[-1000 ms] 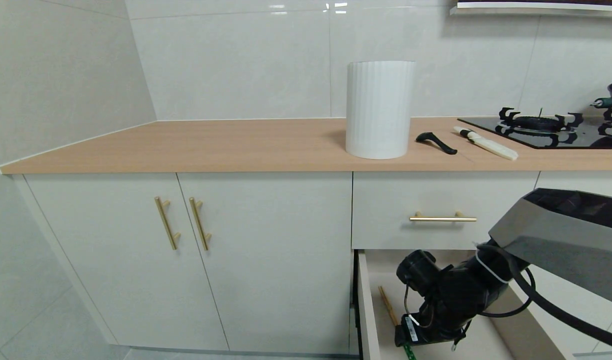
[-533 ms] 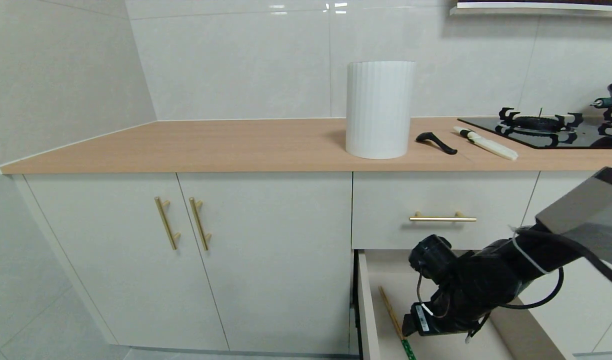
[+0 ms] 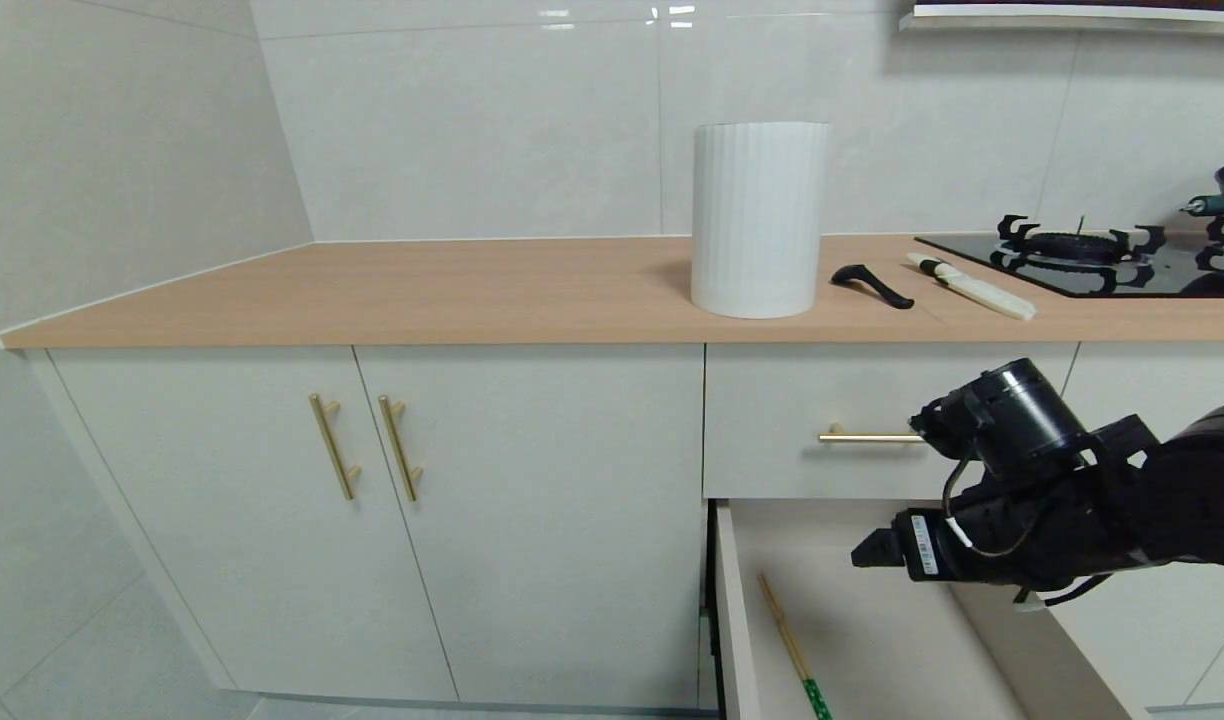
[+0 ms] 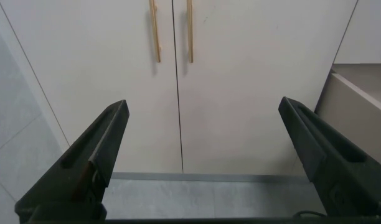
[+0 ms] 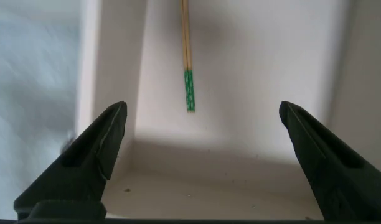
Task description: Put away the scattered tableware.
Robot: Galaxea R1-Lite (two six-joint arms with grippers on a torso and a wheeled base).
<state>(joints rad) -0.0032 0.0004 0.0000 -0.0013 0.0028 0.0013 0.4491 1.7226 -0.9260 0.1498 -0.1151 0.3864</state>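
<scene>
A pair of wooden chopsticks with green tips (image 3: 792, 652) lies in the open lower drawer (image 3: 729, 600), near its left wall. My right gripper (image 3: 867, 553) hangs open and empty above the drawer. In the right wrist view the chopsticks (image 5: 187, 56) lie on the drawer floor beyond the spread gripper (image 5: 202, 124). On the counter lie a black-handled utensil (image 3: 872, 285) and a white knife (image 3: 972, 286), to the right of a tall white ribbed container (image 3: 760, 218). My left gripper (image 4: 203, 112) is open and empty, low down, facing the cabinet doors (image 4: 240, 81).
The wooden counter (image 3: 372, 290) runs along the tiled wall. A black gas hob (image 3: 1082, 255) sits at its right end. A shut upper drawer with a gold handle (image 3: 882, 436) is just above the open one. Two cabinet doors with gold handles (image 3: 362, 445) stand left of the drawers.
My right arm has risen out of the drawer and moved right, its gripper now level with the drawer's top. The chopsticks stay on the drawer floor.
</scene>
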